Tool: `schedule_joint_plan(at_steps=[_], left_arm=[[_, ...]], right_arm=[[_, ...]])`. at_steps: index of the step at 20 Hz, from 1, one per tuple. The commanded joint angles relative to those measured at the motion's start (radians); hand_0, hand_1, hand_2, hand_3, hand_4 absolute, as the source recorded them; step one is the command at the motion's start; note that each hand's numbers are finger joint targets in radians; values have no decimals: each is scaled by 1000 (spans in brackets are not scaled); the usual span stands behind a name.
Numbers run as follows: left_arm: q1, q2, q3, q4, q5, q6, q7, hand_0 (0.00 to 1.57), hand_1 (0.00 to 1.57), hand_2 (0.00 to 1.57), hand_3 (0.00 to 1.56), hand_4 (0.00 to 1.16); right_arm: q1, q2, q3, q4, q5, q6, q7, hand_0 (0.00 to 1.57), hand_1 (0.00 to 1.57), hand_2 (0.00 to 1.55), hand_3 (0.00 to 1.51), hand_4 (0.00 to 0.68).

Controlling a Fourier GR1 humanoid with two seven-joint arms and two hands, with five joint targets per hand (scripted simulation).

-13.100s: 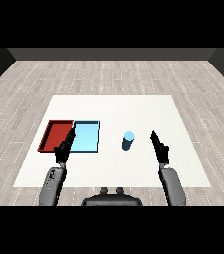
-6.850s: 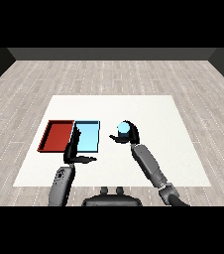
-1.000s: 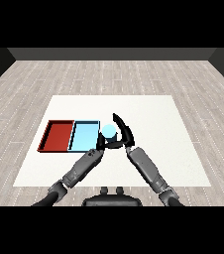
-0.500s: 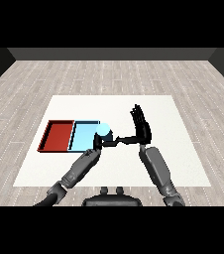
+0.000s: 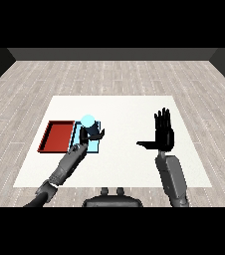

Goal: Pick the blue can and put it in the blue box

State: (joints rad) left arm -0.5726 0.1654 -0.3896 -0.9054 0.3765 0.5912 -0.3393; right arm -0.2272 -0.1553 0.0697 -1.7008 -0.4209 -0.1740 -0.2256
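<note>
Blue can (image 5: 87, 121) sits left of the frame's centre, over the light blue tray (image 5: 95, 145), grasped by the left hand (image 5: 91, 133) — whether its base touches the tray floor you cannot tell from this view.

White table (image 5: 124, 107) fills mid-frame. The red tray (image 5: 58, 135) lies at centre left, touching the blue tray on that tray's left side. The right hand (image 5: 163, 135) stands upright at centre right, well apart from both trays, fingers straight, thumb out, holding nothing.

Step in hand, by judgement: placement — the can is carried over its target. Your next move calls for lowering it inside the blue rim, keeping it upright, then uncurling the left fingers and lifting clear without tipping it.
</note>
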Motion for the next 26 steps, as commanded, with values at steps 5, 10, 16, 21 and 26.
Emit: schedule_joint_plan(at_steps=[5, 10, 16, 21, 26], left_arm=[[-160, 64, 114, 208, -43, -41, 104, 1571, 1571, 1571, 1502, 1112], [-205, 114, 158, 471, -52, -116, 88, 1571, 1571, 1571, 1491, 1096], [-254, 54, 163, 707, -81, -77, 166, 1571, 1571, 1511, 1347, 986], [-229, 25, 150, 839, -101, -78, 247, 903, 903, 839, 951, 898], [-213, 25, 165, 880, -100, -153, 233, 1156, 1156, 1079, 550, 775]], right_arm=[[4, -15, -80, 61, 1, 19, -28, 0, 0, 0, 0, 0], [-17, 1, -87, 101, -13, 11, -13, 0, 0, 0, 0, 0], [-1, -2, -100, 155, -13, 49, -55, 0, 0, 0, 0, 0], [-20, 6, -104, 172, -17, 41, -43, 0, 0, 0, 0, 0], [-42, -7, -123, 199, -20, 65, -65, 0, 0, 0, 0, 0]])
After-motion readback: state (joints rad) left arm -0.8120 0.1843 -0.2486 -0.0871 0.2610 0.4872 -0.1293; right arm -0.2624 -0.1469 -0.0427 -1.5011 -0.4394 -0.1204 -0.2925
